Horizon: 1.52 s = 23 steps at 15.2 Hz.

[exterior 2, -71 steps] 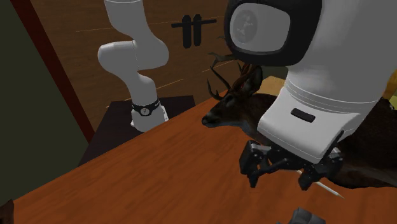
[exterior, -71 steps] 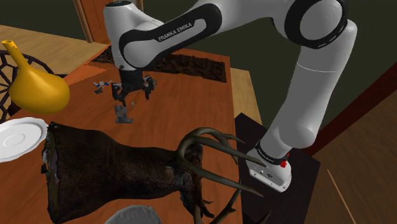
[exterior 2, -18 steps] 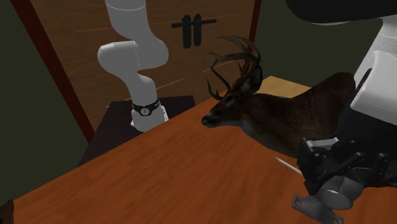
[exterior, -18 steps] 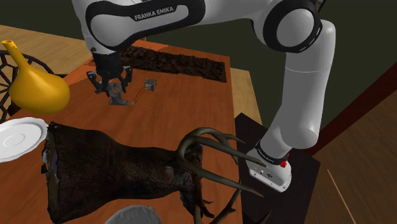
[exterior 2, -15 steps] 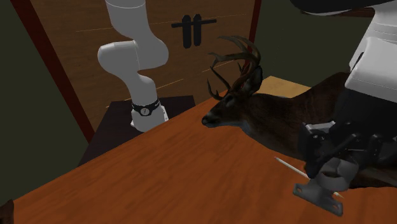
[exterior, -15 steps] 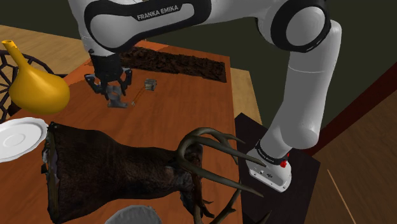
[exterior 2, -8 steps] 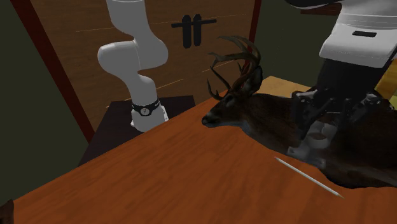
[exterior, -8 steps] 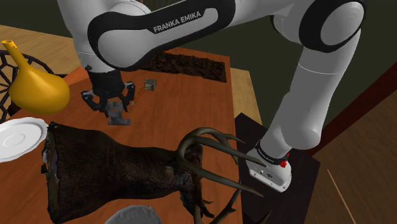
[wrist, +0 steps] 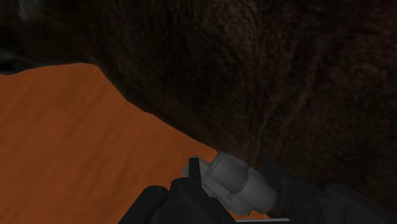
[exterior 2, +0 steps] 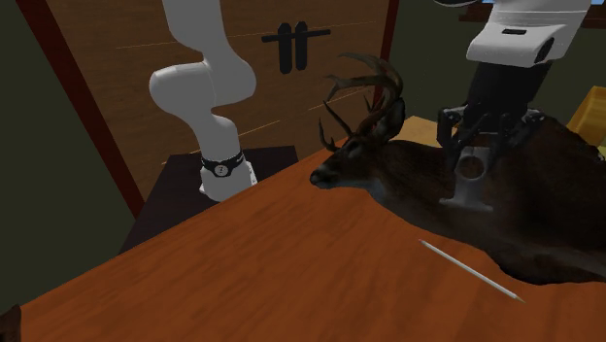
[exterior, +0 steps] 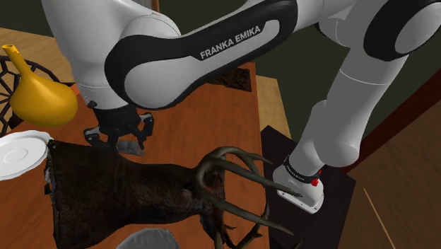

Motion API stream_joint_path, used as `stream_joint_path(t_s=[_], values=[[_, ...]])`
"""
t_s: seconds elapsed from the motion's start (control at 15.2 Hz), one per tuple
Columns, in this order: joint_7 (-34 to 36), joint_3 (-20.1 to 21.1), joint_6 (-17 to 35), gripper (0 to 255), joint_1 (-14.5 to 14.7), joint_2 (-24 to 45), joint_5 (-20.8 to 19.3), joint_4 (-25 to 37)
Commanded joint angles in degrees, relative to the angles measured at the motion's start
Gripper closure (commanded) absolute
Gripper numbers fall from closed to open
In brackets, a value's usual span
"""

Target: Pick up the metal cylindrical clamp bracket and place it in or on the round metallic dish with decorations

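underneath, orange-brown table (exterior: 205, 120), dark-green wall (exterior 2: 29, 194)

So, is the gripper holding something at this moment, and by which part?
Yes: the gripper is shut on the grey clamp bracket, clasping its cylindrical part; the flat base hangs below the fingers.

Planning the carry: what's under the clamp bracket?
Held by the end effector, the clamp bracket hangs over the deer hide's edge, beside bare orange table. Anything beneath the hide is covered.

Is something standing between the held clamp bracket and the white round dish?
Partly. The clamp bracket, clasped in the gripper, hangs by the deer; a corner of its hide lies between the bracket and the white dish.
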Motion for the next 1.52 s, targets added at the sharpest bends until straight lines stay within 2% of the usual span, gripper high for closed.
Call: stream_joint_path(t_s=[0.0, 0.53, 1.06, 1.45], values=[[2.2, 1.3, -0.2, 255, 1.5, -1.0, 0.6, -1.1], [12.6, 5.8, -0.4, 255, 7.3, -1.8, 0.5, -1.8], [24.4, 10.0, -1.8, 255, 14.2, 1.3, -2.1, 1.8], [25.9, 10.1, 1.5, 255, 15.0, 2.9, -3.4, -0.4]])
